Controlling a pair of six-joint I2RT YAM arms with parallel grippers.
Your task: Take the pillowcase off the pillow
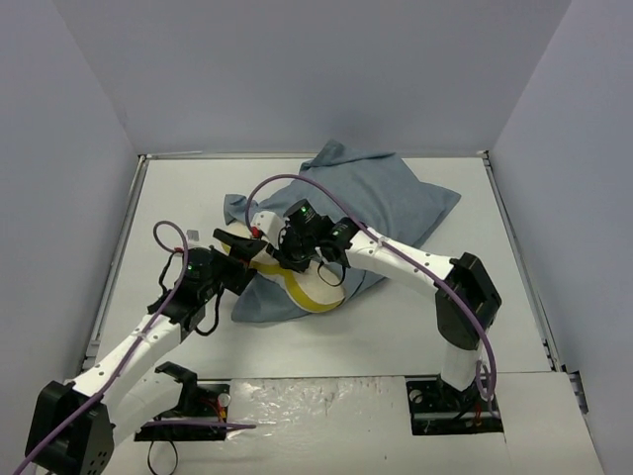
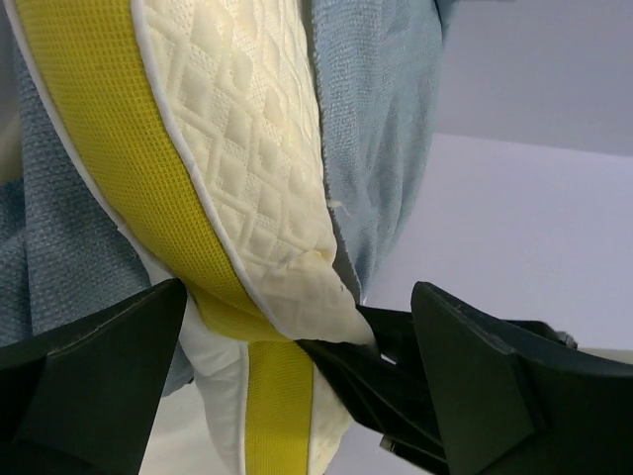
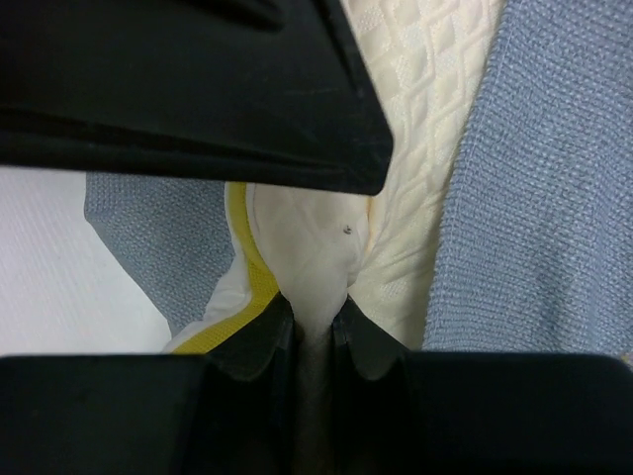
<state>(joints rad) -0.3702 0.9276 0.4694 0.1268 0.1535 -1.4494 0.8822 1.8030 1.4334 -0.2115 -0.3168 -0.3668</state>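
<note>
Pinching what seems a pillow (image 3: 415, 148) corner, the right claw (image 3: 315, 319) is clamped; the left claw (image 2: 299, 292) gapes beside it.

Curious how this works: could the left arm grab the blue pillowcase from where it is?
Probably yes. The left end effector is open beside the edge of the pillowcase, though with part of the pillow between its fingers; the right end effector pinches only a corner of the pillow.

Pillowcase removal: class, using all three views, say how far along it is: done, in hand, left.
Done: a large yellow-trimmed part of the pillow is out of the pillowcase. In hand: the right gripper pinches a fold of that exposed part; the left gripper stands open beside it, holding nothing. Left: only the rest of the pillow remains to be freed.
</note>
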